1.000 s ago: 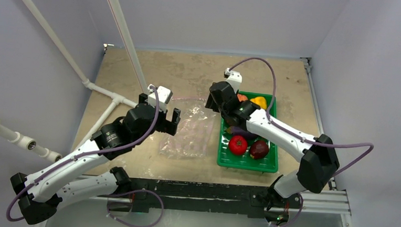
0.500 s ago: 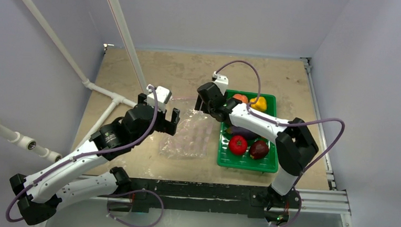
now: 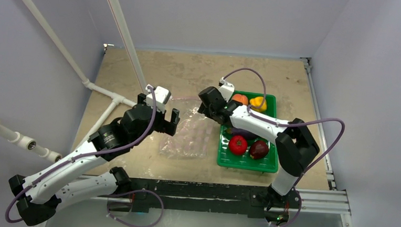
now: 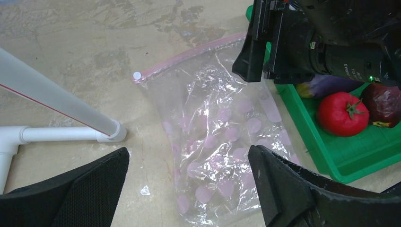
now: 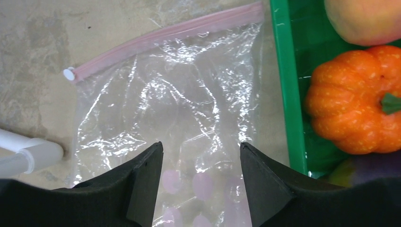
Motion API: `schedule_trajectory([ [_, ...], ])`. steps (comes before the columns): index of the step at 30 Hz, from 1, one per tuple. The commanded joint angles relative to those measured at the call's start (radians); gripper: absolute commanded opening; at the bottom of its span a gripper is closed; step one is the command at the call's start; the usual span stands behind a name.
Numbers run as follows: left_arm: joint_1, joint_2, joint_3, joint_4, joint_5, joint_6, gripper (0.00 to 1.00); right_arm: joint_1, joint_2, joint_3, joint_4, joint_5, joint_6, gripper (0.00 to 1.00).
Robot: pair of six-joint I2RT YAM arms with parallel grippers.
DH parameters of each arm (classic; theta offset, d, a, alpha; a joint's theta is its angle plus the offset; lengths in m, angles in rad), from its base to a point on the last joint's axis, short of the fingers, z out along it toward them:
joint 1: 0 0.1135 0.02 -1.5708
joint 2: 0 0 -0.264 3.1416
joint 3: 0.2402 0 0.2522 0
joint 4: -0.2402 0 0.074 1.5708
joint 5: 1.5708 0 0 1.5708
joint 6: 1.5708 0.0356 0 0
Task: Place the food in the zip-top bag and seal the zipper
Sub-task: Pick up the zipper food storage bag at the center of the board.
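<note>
The clear zip-top bag (image 3: 187, 136) lies flat on the table, left of the green tray (image 3: 248, 165). Its pink zipper (image 4: 189, 54) runs along the far edge, with a white slider at its left end. The food sits in the tray: a red tomato (image 3: 237, 144), a dark red fruit (image 3: 259, 148), a purple piece (image 3: 243, 132), an orange pumpkin (image 5: 352, 99) and a peach-coloured fruit (image 5: 364, 19). My left gripper (image 4: 188, 151) hovers open over the bag's left part. My right gripper (image 5: 201, 144) is open and empty above the bag's far right part, just short of the zipper (image 5: 165, 35).
White pipes (image 3: 110, 95) cross the table's left side, one joint (image 4: 111, 132) close to the bag's left edge. The tray's green wall (image 5: 283, 85) borders the bag on the right. Enclosure walls surround the table.
My right arm has come down above the bag's far right corner. The left arm has barely moved, and the bag lies as before.
</note>
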Motion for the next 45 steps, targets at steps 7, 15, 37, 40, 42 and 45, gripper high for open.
schedule_trajectory([
  [7, 0.003, -0.019, -0.002, 0.011, 0.011, 0.008, 0.99, -0.003, -0.039, -0.076, -0.039, 0.046, 0.099, 0.62],
  [15, 0.003, -0.016, -0.001, 0.011, 0.011, 0.009, 0.99, -0.003, -0.036, -0.118, 0.017, 0.015, 0.105, 0.60],
  [37, 0.003, -0.001, -0.005, 0.012, -0.003, 0.007, 0.99, -0.003, -0.080, -0.169, 0.110, 0.014, 0.059, 0.00],
  [40, 0.003, -0.005, -0.008, 0.017, -0.005, 0.005, 0.99, -0.002, -0.130, -0.176, 0.114, 0.035, 0.021, 0.00],
  [42, 0.002, -0.006, -0.010, 0.021, -0.003, 0.006, 0.99, -0.001, -0.170, -0.182, 0.127, 0.041, -0.016, 0.00],
  [45, 0.003, -0.005, -0.009, 0.026, 0.003, 0.013, 0.99, 0.002, -0.230, -0.189, 0.148, 0.031, -0.094, 0.00],
])
